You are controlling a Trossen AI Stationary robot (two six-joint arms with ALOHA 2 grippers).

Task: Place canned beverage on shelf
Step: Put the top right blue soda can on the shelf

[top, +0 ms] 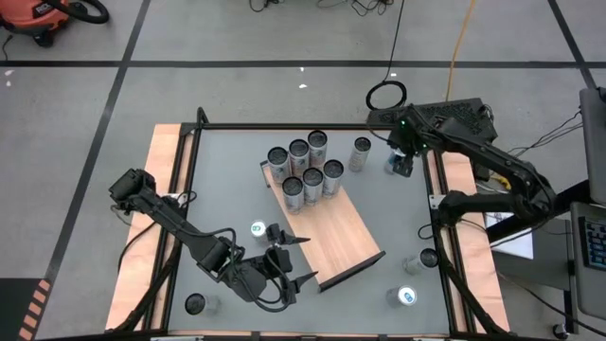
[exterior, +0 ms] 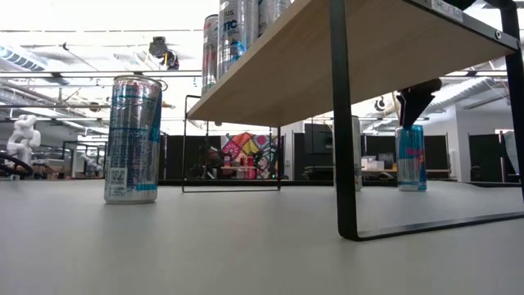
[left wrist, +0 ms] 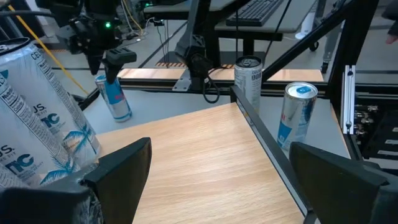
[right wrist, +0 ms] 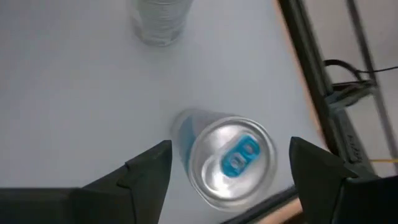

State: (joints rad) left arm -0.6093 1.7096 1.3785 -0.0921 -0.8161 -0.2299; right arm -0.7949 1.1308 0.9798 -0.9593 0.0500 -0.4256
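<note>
The long light-brown wood-grain shelf [top: 327,232] with dark edges stands on thin black metal legs in the middle of the grey tabletop [top: 227,170]. The low view cuts off its top, so only the undersides and lower bodies of the cans on it show there. Six tall silver cans [top: 305,170] cluster on the shelf's far end; the rest of the board is bare. Writing on their white-and-blue sleeves is only partly readable in the left wrist view, where one reads "TC" beside a palm drawing.

The right gripper [top: 401,163] hangs beyond the shelf's far right corner, directly above an upright blue-and-silver can [right wrist: 231,158] with a blue pull tab. Its fingers are spread wide, one on each side of the can top, not touching it. The can's label cannot be read. Another silver can [top: 361,153] stands between this one and the shelf cluster.

The left gripper [top: 289,260] is at the shelf's near left corner, fingers spread apart and holding nothing.

More cans stand loose on the tabletop around the shelf: a blue-topped one [top: 258,229] just left of it, a blue-topped one [top: 407,297] and a dark-topped one [top: 429,258] off its near right end, and one [top: 195,304] at the near left, beside the left arm.
</note>
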